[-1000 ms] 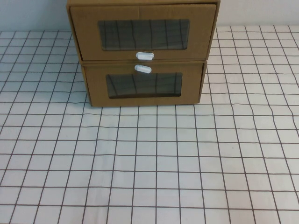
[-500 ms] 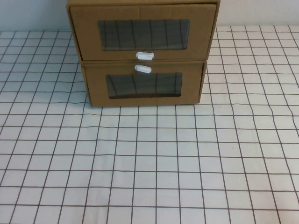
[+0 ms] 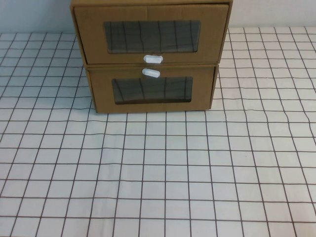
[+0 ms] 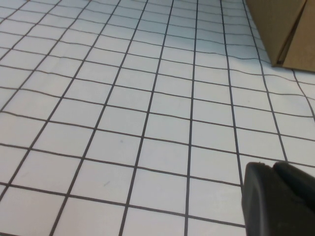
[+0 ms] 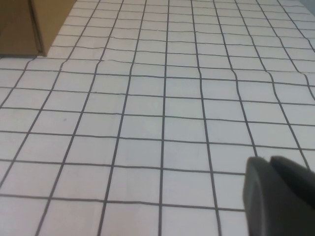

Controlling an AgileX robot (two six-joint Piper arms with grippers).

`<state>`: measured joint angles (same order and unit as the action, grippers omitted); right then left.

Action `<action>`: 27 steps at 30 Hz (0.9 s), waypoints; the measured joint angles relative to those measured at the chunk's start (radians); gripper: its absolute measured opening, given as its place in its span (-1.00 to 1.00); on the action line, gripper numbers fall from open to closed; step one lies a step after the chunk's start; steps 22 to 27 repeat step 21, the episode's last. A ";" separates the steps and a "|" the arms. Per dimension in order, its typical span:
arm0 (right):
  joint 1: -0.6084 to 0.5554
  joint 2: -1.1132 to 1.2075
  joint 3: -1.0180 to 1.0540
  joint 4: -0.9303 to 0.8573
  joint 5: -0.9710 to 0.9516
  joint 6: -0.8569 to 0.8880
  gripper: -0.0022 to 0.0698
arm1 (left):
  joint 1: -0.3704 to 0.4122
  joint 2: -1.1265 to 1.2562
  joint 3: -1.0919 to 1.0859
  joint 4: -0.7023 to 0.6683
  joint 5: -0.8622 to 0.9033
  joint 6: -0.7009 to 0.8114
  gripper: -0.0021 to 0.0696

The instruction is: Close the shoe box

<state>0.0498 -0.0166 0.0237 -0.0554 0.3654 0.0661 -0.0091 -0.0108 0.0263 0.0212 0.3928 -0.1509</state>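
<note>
The shoe box [image 3: 150, 33] is the upper of two stacked brown boxes at the back middle of the table. It has a clear window and a white pull tab [image 3: 153, 59] just below it. Its front looks wider than the front of the box beneath. Neither gripper shows in the high view. My left gripper [image 4: 273, 168] is shut and empty, low over the cloth, well short of the boxes. My right gripper [image 5: 269, 160] is shut and empty too, also low over the cloth.
The twin brown box [image 3: 152, 91] under it has its white tab [image 3: 151, 73] above the window. Its bottom corner shows in the left wrist view [image 4: 288, 34] and the right wrist view [image 5: 22, 27]. A white checked cloth [image 3: 163, 168] covers the table.
</note>
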 joint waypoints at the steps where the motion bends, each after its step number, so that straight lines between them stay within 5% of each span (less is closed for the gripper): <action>1: 0.000 0.000 0.000 0.002 0.000 0.000 -0.98 | 0.000 0.000 0.000 0.000 0.000 0.000 -0.96; 27: 0.000 0.000 0.000 0.032 0.000 0.000 -0.98 | 0.000 0.000 0.000 0.000 0.000 0.000 -0.96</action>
